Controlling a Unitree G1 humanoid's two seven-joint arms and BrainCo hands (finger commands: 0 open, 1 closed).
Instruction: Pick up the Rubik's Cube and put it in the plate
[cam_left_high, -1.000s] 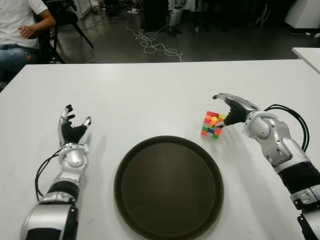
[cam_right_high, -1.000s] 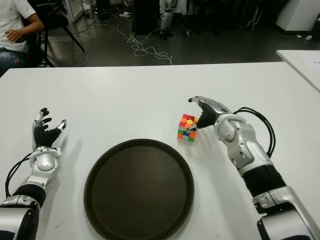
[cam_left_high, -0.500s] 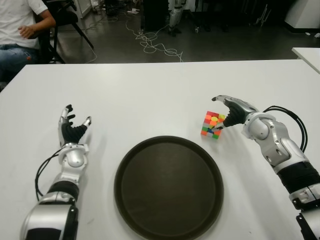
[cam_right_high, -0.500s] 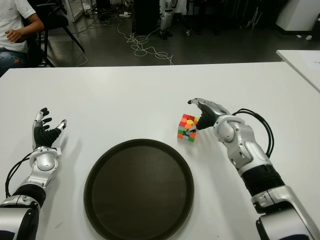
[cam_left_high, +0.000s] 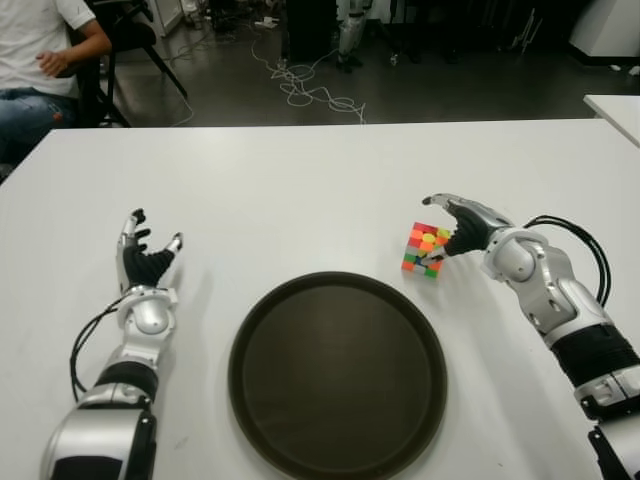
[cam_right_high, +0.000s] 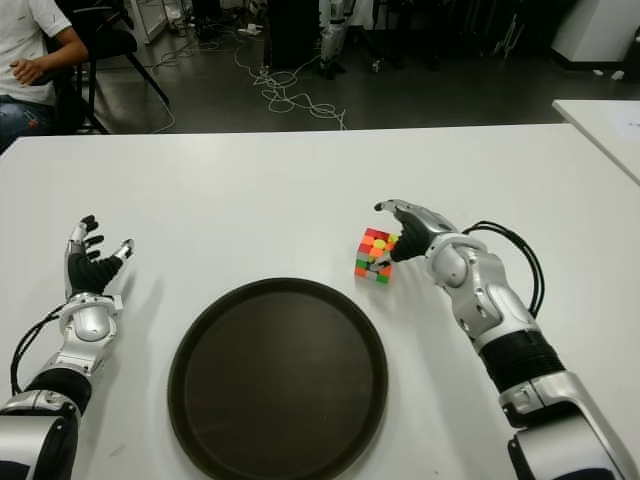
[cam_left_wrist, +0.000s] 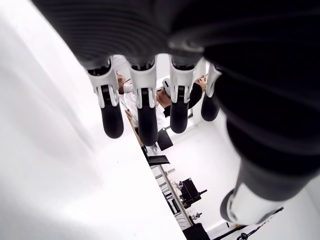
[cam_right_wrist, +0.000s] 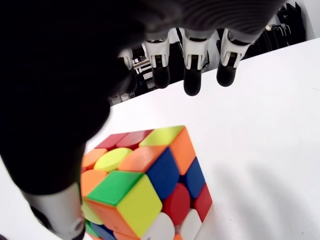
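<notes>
The Rubik's Cube (cam_left_high: 425, 248) sits on the white table (cam_left_high: 300, 190), just beyond the right rim of the round dark plate (cam_left_high: 337, 375). My right hand (cam_left_high: 440, 222) is at the cube's right side, open. Its fingers (cam_right_wrist: 192, 82) stretch out beyond the cube (cam_right_wrist: 145, 185) and its thumb shows close beside the cube's near right edge, without closing on it. My left hand (cam_left_high: 147, 265) shows open at the left of the plate, fingers (cam_left_wrist: 145, 125) pointing forward, holding nothing. Nothing lies in the plate.
A seated person (cam_left_high: 40, 60) is at the far left beyond the table. Cables (cam_left_high: 310, 95) lie on the dark floor behind. A second white table's corner (cam_left_high: 615, 105) shows at the far right.
My right hand has stayed almost where it was. The cube, the plate and my left hand have stayed where they were.
</notes>
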